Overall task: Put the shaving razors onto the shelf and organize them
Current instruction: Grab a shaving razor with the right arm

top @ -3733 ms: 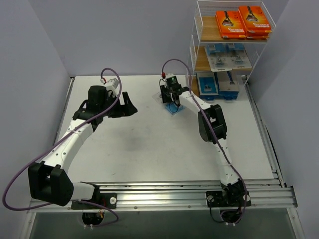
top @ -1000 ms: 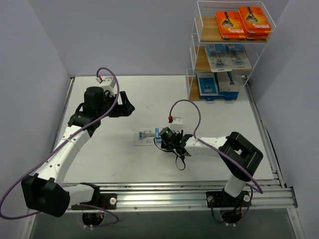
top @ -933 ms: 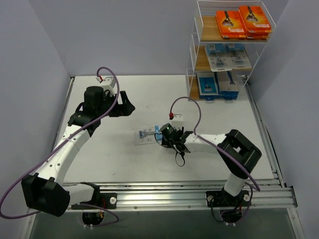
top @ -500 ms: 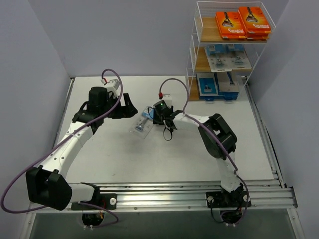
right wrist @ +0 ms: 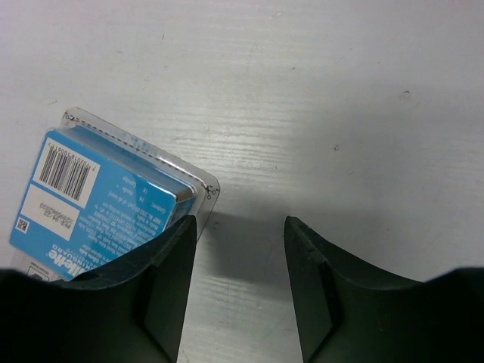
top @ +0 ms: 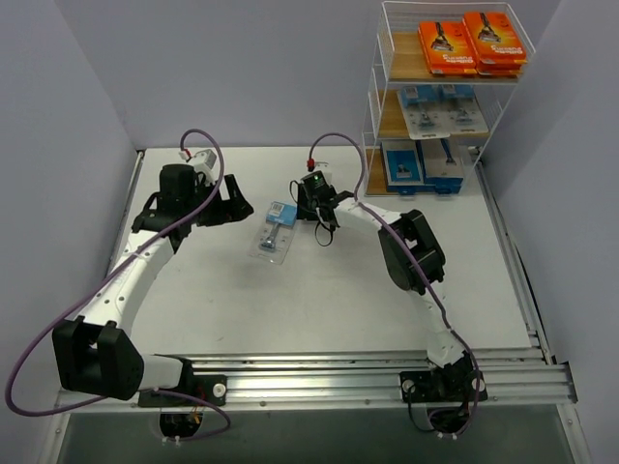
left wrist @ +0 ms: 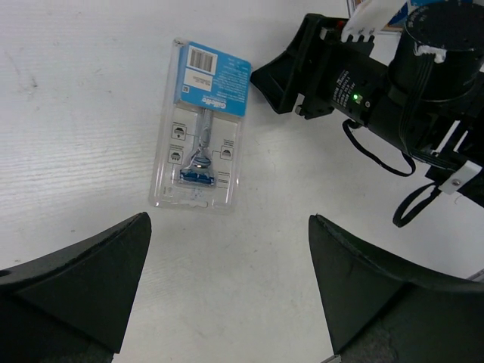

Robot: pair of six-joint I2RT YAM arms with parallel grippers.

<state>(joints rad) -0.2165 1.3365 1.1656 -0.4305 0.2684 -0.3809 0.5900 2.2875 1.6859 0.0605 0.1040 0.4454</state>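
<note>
Along the left side, the table (top: 193, 309) edge runs close beside a plain wall (top: 58, 145). I see the left arm (top: 135, 275) reaching up that side, with bare tabletop to its right. The left gripper (top: 242, 206) hovers over the far-left part of the table. Its jaws are released and spread wide, and in the left wrist view only tabletop lies between its fingers (left wrist: 83, 280).

Just right of it, a clear blister pack (top: 274, 231) lies flat on the table, barcode side up. Its blue card end points toward the right gripper (top: 300, 207). Open surface surrounds the pack on its near and left sides.

The right gripper sits low at the card end, jaws partly parted and grasping nothing. In the right wrist view one finger (right wrist: 166, 287) hides the pack's corner, so I cannot tell whether they touch.

A purple cable (top: 338, 143) loops above this gripper toward the shelf (top: 404, 58), which stands at the far right corner. Its top tier carries orange boxes (top: 474, 41), the middle tier blister packs (top: 440, 108), and the lowest tier blue-and-grey boxes (top: 421, 162).

The right arm (top: 411, 246) crosses the table in front of the shelf. A metal rail (top: 517, 280) borders the right edge.
</note>
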